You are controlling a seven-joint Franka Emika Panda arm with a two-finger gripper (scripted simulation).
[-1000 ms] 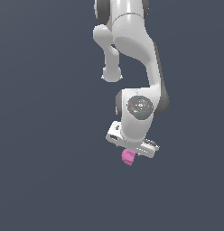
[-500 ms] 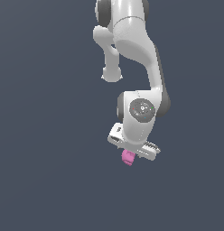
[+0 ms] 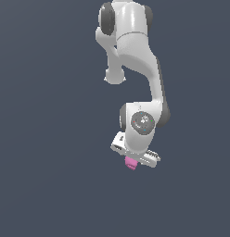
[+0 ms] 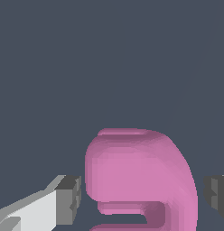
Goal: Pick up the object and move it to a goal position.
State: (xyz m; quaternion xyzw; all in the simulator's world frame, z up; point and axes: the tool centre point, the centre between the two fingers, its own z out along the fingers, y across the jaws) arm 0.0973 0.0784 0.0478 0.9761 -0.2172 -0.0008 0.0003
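Note:
The object (image 3: 130,162) is a small pink lump that peeks out just under the white gripper (image 3: 134,159) in the exterior view. In the wrist view the object (image 4: 141,171) fills the space between the two fingers, with its notch showing at its near end. The gripper (image 4: 143,196) is open and straddles it. One dark fingertip (image 4: 69,198) stands on one side and the other fingertip (image 4: 217,191) on the opposite side. A thin gap shows between each pad and the object. Most of the fingers are hidden by the hand in the exterior view.
The white arm (image 3: 135,55) reaches down from the top of the exterior view. Around it is only a plain dark grey surface (image 3: 52,176).
The gripper has come down over the pink object, which has stayed in place. Less of the object shows below the hand than before.

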